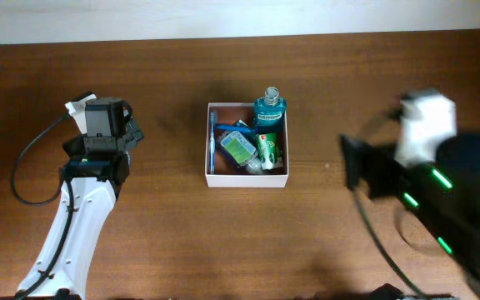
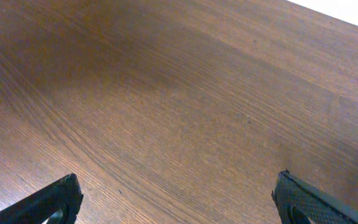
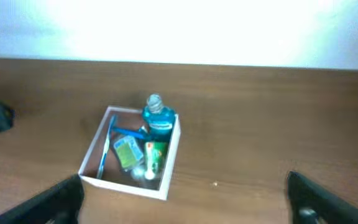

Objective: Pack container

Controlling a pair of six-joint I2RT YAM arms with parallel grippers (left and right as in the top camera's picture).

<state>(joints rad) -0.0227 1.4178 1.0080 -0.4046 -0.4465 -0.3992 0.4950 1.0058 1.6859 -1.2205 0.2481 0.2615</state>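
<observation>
Overhead: the container [image 1: 247, 178], a square white box, sits mid-table [image 1: 307, 242], well apart from both arms. Inside: a blue bottle [image 1: 269, 107] upright in the far right corner, a toothbrush [image 1: 212, 146] along the left wall, a blue-green pack [image 1: 237, 147] in the middle, and a green tube [image 1: 267, 150] on the right. The left arm [image 1: 82, 208] is at the left. The right arm [image 1: 457, 192] at the right is blurred.

Left wrist: the left gripper [image 2: 176, 186] is spread wide, with fingers [image 2: 58, 202] in the lower corners. Only bare wood lies between them.

Right wrist: the right gripper [image 3: 184, 180] is spread wide and holds nothing. The container shows ahead, left of centre, with the bottle in its far corner and the toothbrush by the left wall.
</observation>
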